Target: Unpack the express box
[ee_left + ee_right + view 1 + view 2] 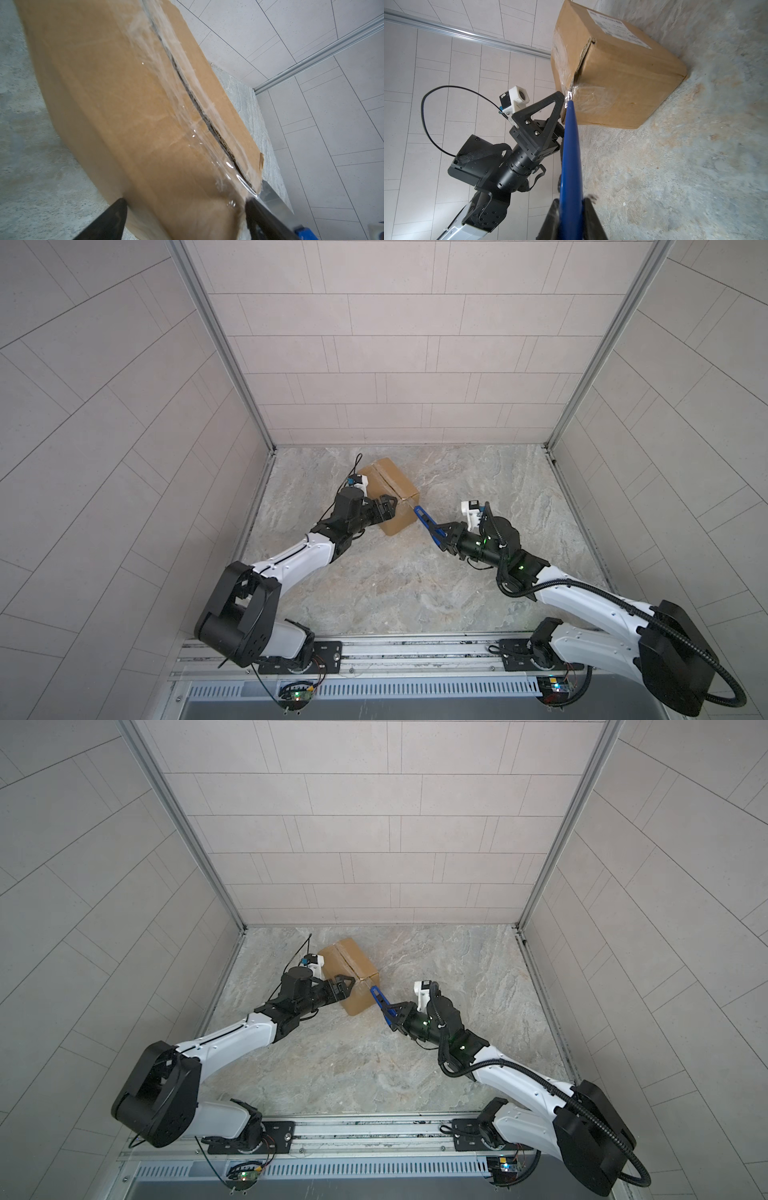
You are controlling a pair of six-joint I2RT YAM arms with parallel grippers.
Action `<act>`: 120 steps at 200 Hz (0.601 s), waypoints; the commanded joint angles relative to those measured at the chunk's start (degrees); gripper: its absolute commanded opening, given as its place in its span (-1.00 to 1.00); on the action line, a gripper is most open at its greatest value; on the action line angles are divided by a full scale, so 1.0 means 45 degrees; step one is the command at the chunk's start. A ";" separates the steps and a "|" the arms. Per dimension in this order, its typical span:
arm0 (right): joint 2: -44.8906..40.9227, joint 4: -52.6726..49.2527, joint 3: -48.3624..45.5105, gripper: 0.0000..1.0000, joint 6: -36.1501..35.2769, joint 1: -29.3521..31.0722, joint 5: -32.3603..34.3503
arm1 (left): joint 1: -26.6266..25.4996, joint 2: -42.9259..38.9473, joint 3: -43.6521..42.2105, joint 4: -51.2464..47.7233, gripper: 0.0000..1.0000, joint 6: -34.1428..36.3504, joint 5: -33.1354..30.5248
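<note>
At the bottom edge of both top views, a metal rail point(415, 649) carries the two arm bases. A grey stone-patterned table point(415, 593) spreads upward from it.

Just right of the middle, the right gripper point(444, 537) is clamped narrow on the handle of a blue knife point(427, 526). In the right wrist view the handle rises from between the dark fingers point(591, 216) at the bottom edge toward the box point(623, 79) in the upper middle. The blade point(270, 193) meets the box at the end of its taped top seam, on the corner nearest the right arm.

Left of the middle, the left gripper point(392, 509) has its jaws spread wide, and the near end of the box fills the gap between them. In the left wrist view both fingers point(116, 214) lie against the cardboard at the bottom of the frame.

Clear tape point(187, 99) runs along the seam, where a dark gap shows between the flaps. A white label point(618, 29) sits on one side face.

The box stands on the table left of centre, toward the rear. The tiled back wall point(395, 344) fills the upper frame behind it.
</note>
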 commanded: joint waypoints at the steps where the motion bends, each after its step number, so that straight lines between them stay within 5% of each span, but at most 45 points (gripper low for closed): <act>1: 0.0223 0.2528 0.0009 -1.00 0.0643 0.0242 -0.0546 | -0.0152 -0.0061 0.0110 0.0275 0.83 0.0005 0.0356; 34: 0.0773 0.3809 -0.0236 -1.00 0.1320 0.0252 -0.0576 | -0.0140 -0.0049 0.0101 0.0255 0.83 -0.0001 0.0346; 120: 0.0169 0.2484 0.0179 -1.00 0.0717 0.0294 -0.0681 | -0.0150 -0.0087 0.0197 0.0179 0.83 0.0079 0.0307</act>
